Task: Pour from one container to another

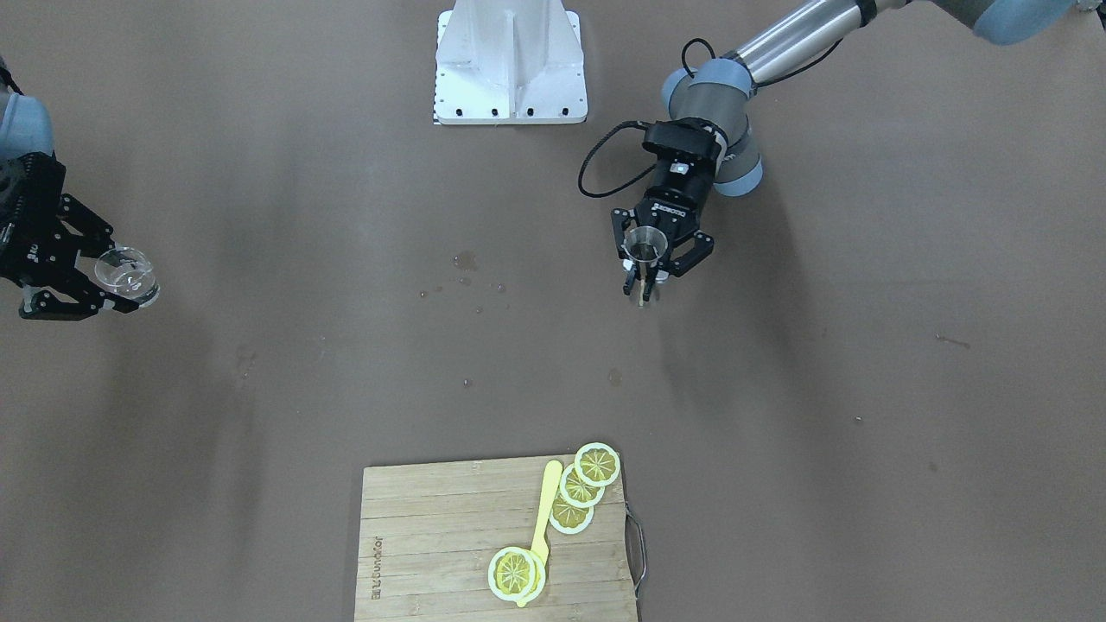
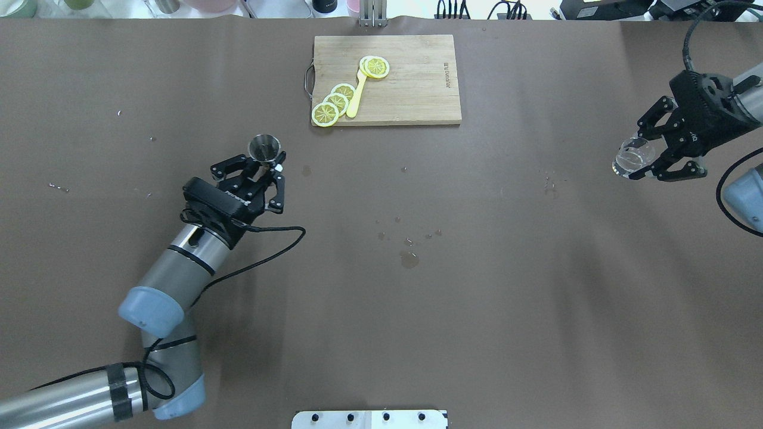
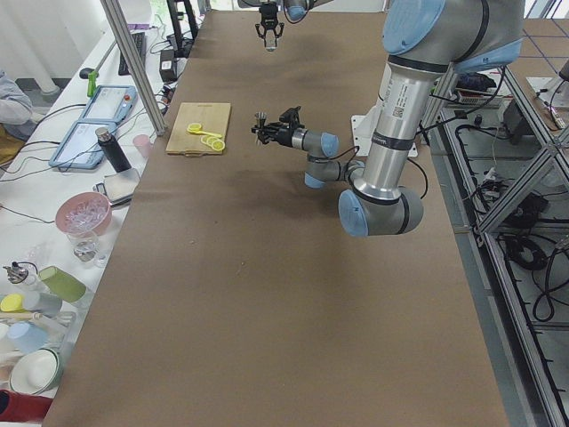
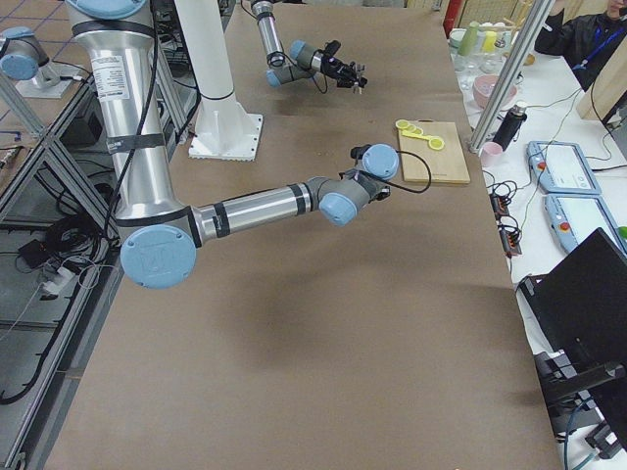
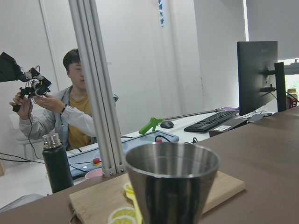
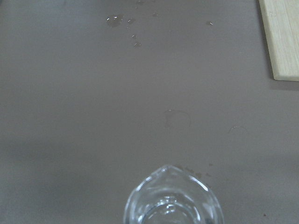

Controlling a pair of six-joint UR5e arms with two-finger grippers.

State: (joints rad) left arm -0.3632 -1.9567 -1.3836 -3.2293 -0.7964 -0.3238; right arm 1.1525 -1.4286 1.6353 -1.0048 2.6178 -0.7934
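well apart, left jaws gripping one steel cup (image 2: 264, 148), right jaws gripping one glass cup (image 2: 633, 158)

Desk (image 2: 477, 310) matte brown, few darker wet spots. Cup (image 2: 264, 146) bare steel, silver-grey. Glass (image 2: 625, 161) clear, no tint. Board (image 2: 411, 89) pale bamboo, strip pattern. Lemon slices (image 2: 325, 114) yellow w/ whitish rim, segment pattern. Spatula (image 2: 356, 98) yellow. Left gripper (image 2: 262, 164) and right gripper (image 2: 638, 158) black.
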